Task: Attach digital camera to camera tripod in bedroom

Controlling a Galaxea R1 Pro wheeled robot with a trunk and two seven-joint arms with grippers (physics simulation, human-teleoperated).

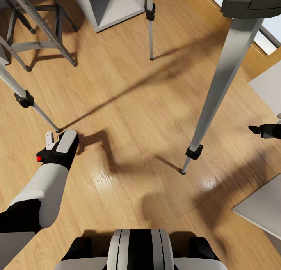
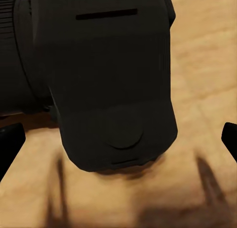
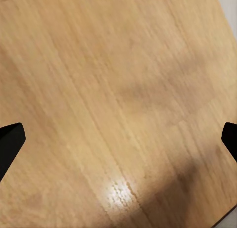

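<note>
- Where the head view looks down over the wooden plank floor point(image 1: 128, 106): three silver legs of the camera tripod point(image 1: 224, 77) spread wide around the middle, its black head at the upper right corner.
- Low on the robot's left, just beside one tripod foot: left gripper point(image 1: 57, 138) pointing away from the trunk, with the digital camera point(image 1: 43, 157) dark against the wrist end and its red button showing.
- At the right edge, well apart from the tripod legs: right gripper point(image 1: 254, 129), black, over the floor.
- Far upper left: grey metal stool point(image 1: 43, 40), next to a white cabinet point(image 1: 113, 9).
- Left wrist view: digital camera close up, body facing the lens, lens barrel point(image 2: 17, 55) off to one side, hanging above the floor between two black fingertips point(image 2: 10, 146). Tips standing far apart, none seen touching the body; cannot tell whether gripped.
- Right wrist view: fingertips point(image 3: 10, 144) spread wide with bare planks and a glossy highlight between them.
</note>
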